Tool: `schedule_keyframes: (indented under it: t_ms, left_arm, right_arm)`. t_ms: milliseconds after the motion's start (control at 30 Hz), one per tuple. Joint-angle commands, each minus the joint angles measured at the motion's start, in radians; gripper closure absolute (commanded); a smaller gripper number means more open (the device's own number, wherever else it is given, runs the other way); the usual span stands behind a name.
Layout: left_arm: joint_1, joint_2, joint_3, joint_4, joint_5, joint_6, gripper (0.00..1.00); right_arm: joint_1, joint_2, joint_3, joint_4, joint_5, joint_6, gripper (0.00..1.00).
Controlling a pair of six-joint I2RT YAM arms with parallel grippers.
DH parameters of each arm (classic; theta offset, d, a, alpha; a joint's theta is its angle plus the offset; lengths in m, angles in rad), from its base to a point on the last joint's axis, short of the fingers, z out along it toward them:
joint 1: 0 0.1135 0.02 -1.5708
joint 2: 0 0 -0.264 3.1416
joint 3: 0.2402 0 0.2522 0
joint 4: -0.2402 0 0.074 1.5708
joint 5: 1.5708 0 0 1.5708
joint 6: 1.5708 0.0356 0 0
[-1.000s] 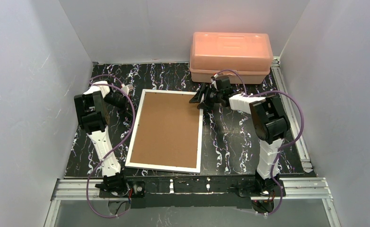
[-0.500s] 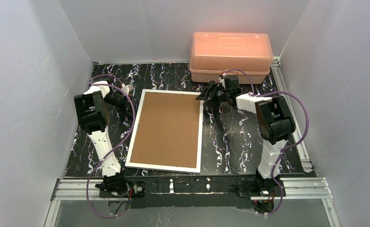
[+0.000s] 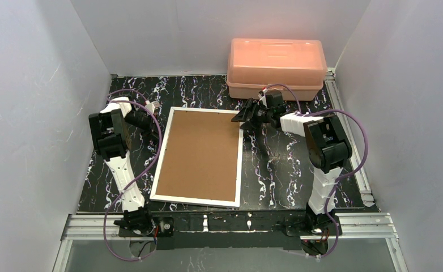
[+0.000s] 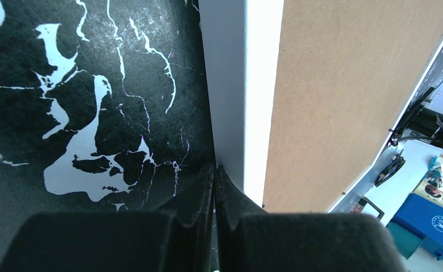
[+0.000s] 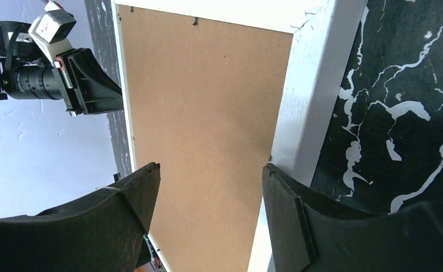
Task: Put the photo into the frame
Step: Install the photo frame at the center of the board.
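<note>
The frame (image 3: 196, 199) lies face down on the black marbled table, its brown backing board (image 3: 199, 153) facing up. The photo is out of view. My left gripper (image 3: 154, 106) is at the frame's left edge, part-way down from the far corner; in the left wrist view it (image 4: 214, 168) is shut, tips touching the outer side of the white edge (image 4: 245, 85), holding nothing. My right gripper (image 3: 245, 115) hovers at the far right corner. In the right wrist view it (image 5: 211, 169) is open over the board (image 5: 208, 102), with one finger (image 5: 281, 215) above the white edge (image 5: 307, 96).
A pink plastic box (image 3: 276, 67) stands shut at the back right, just behind my right gripper. Grey walls close in the left, back and right sides. The left arm's wrist camera (image 5: 38, 73) shows beyond the frame in the right wrist view.
My right gripper moved right and toward the pink box at the frame's far right corner, then eased slightly back left. It stays open. The left arm and the frame have not moved.
</note>
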Motion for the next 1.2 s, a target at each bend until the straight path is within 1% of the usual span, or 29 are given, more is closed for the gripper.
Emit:
schedule_keyframes:
  t_ms: [0,433,700,1167]
  left_arm:
    - [-0.021,-0.029,-0.015,-0.003,-0.028,0.022,1.00]
    - [-0.021,-0.028,-0.014,-0.005,-0.022,0.023,1.00]
    - [-0.021,-0.029,-0.015,-0.009,-0.023,0.031,1.00]
    - [-0.021,-0.027,-0.014,-0.010,-0.014,0.031,1.00]
  right_arm:
    - [0.007,0.014,-0.006,0.003,-0.016,-0.011,0.25]
    - [0.005,0.049,0.018,-0.020,0.019,-0.030,0.26]
    - [-0.017,0.033,0.029,-0.041,0.027,-0.047,0.26]
    - [0.004,0.068,0.021,0.003,0.025,-0.015,0.26]
